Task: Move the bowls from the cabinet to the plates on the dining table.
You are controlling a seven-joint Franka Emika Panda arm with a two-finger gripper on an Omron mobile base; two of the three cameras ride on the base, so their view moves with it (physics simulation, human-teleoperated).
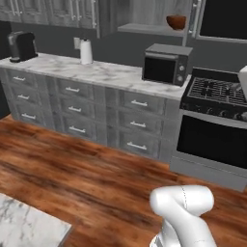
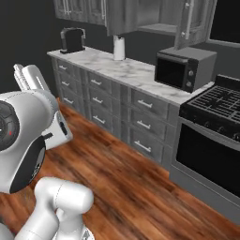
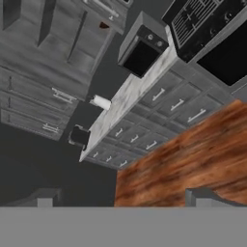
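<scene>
One brown bowl (image 1: 176,21) is being shown on the grey inner shelf of the open wall cabinet (image 1: 153,17), directly above the black microwave (image 1: 166,63); in the hand view a small reddish-brown shape (image 3: 104,25) is lying beyond the microwave (image 3: 141,49), judged to be that same bowl, though it is too small for certainty; the red bowl cannot be picked out. The tool (image 3: 123,198) is being held with its jaws spread fully wide and nothing between them; it is being carried well back from the microwave, over the wooden floor (image 1: 96,178), and tilted so that the desk under the microwave (image 3: 126,99) is running diagonally across its view. The bowl is lying ahead of the tool and higher, past the microwave and above it; a long forward and upward reach, or a drive toward the microwave, is judged to be needed before any grasp is being attempted. A corner of the marble dining table (image 1: 26,226) is lying on the near side of the floor from the microwave; no plates can be made out on it.
</scene>
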